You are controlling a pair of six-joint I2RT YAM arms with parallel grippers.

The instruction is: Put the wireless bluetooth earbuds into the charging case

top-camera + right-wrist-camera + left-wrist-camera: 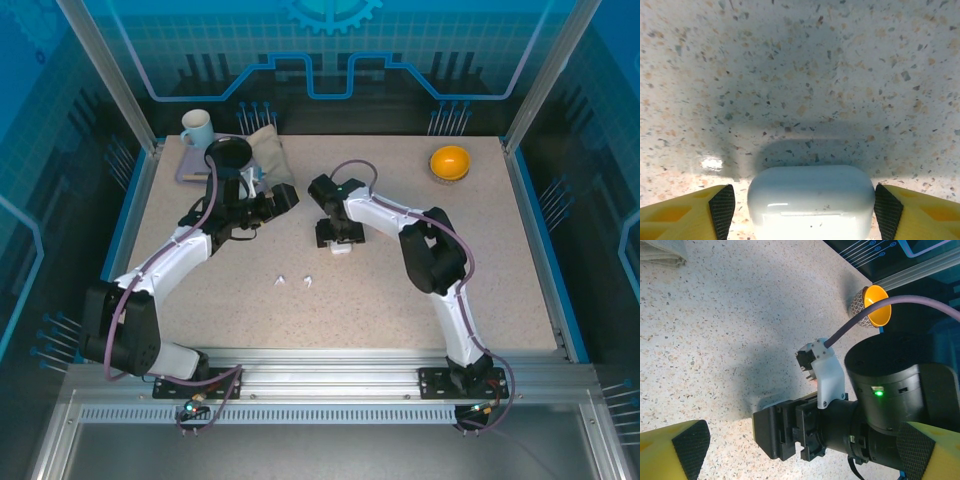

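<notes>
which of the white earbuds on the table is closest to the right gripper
The right-hand earbud, just below and left of the right gripper; the other earbud lies farther left, more distant from it.

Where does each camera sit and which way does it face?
Top external: above, behind the bases, looking down on the table; both arms, left gripper, right gripper.
Left wrist: low, facing the right arm and orange bowl; own fingers at bottom corners.
Right wrist: close above the table, facing the white case; own fingers flank it.
Shared: orange bowl in top and left wrist; white case in top and right wrist.
</notes>
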